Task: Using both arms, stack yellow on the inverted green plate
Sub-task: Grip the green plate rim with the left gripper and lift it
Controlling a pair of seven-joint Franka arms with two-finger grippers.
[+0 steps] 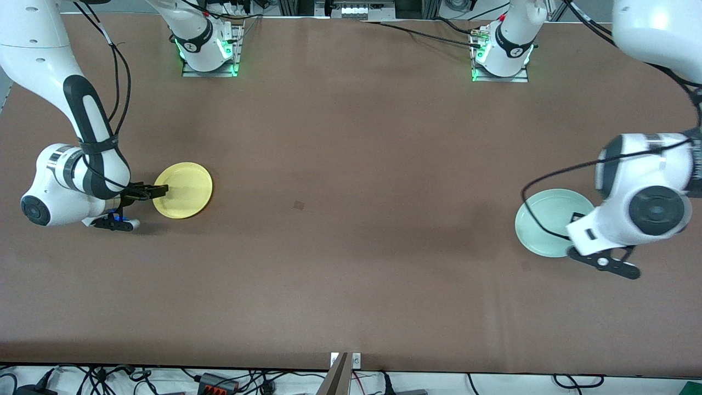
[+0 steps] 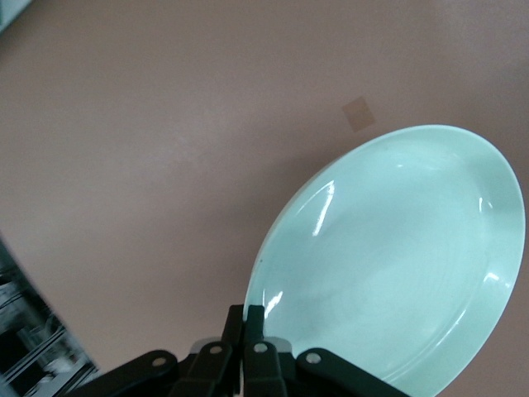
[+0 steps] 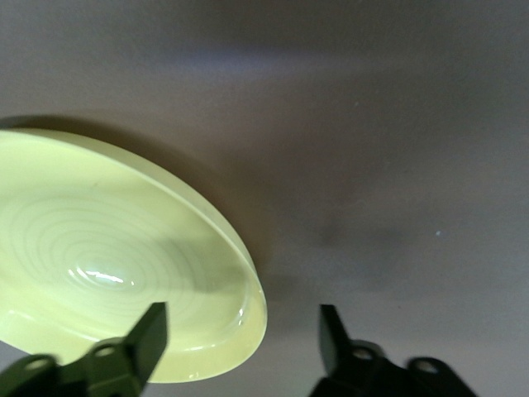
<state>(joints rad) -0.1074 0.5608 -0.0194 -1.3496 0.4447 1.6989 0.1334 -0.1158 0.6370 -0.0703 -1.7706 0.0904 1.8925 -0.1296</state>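
Note:
The yellow plate (image 1: 184,190) lies rim up on the brown table toward the right arm's end. My right gripper (image 1: 163,190) is open at the plate's edge. In the right wrist view one finger (image 3: 151,331) is over the yellow plate (image 3: 99,265) and the other is outside its rim. The pale green plate (image 1: 545,222) is held up off the table by the left arm, partly hidden by the left wrist. My left gripper (image 2: 245,324) is shut on the green plate's (image 2: 397,256) rim. In the front view that gripper (image 1: 577,218) is mostly hidden under the wrist.
A small dark square mark (image 1: 298,205) lies on the table between the plates and also shows in the left wrist view (image 2: 359,113). The two arm bases (image 1: 208,49) stand along the table's edge farthest from the front camera. Cables hang past the table's near edge.

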